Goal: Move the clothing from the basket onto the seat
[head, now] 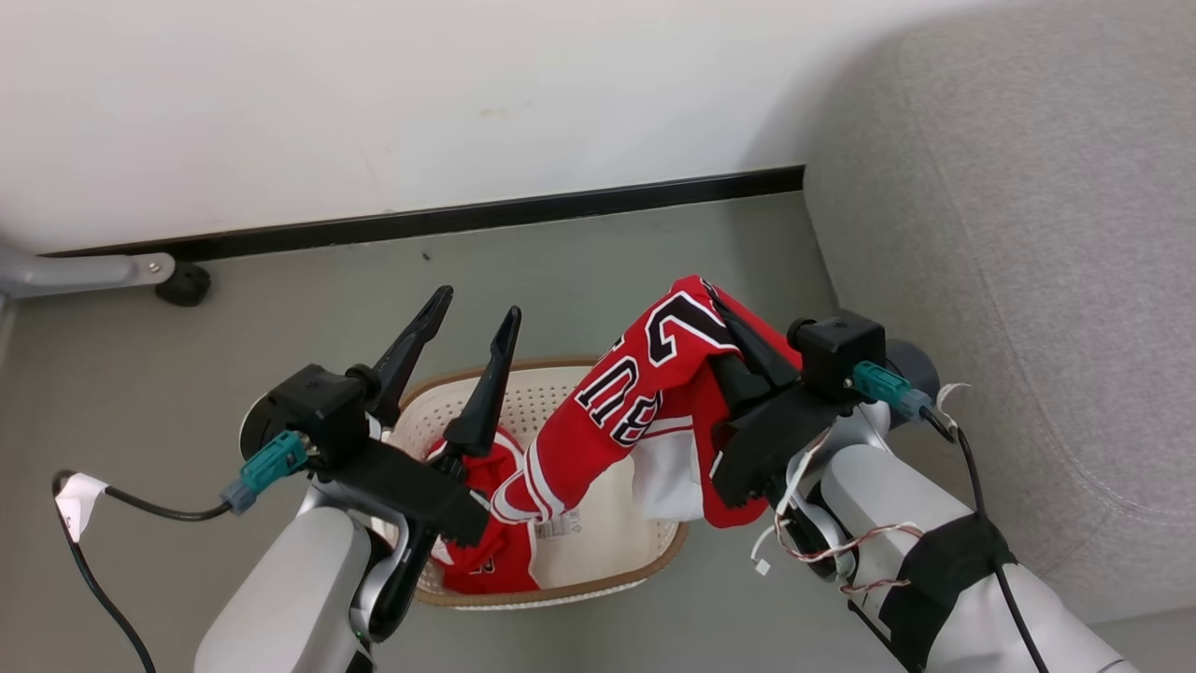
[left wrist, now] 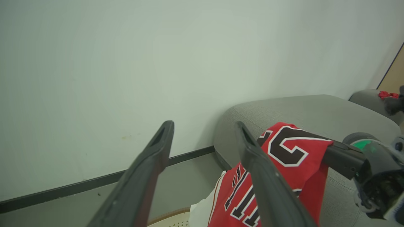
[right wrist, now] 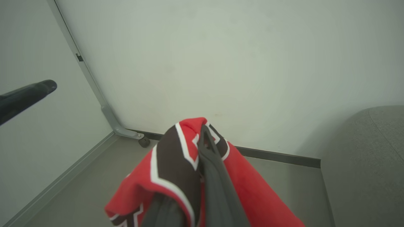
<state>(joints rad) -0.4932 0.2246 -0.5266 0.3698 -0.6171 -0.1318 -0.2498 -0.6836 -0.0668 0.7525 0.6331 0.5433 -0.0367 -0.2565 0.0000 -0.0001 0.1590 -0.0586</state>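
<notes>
Pinching jersey (head: pixel 645 374): right fingers (head: pixel 745 343) (left fingers (head: pixel 483 393) apart)

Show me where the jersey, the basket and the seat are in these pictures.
jersey (head: pixel 645 374), head view, on the lettered red part hanging over the basket.
basket (head: pixel 547 397), head view, on its perforated cream inner wall.
seat (head: pixel 1028 234), head view, on the bare grey cushion fabric.

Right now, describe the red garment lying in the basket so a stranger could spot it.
Find the grey seat on the right; the cream oval basket sits on the floor beside it. The crumpled red garment lies inside its left half, below the open left claw, unlike the lettered jersey held up by the right claw.
</notes>
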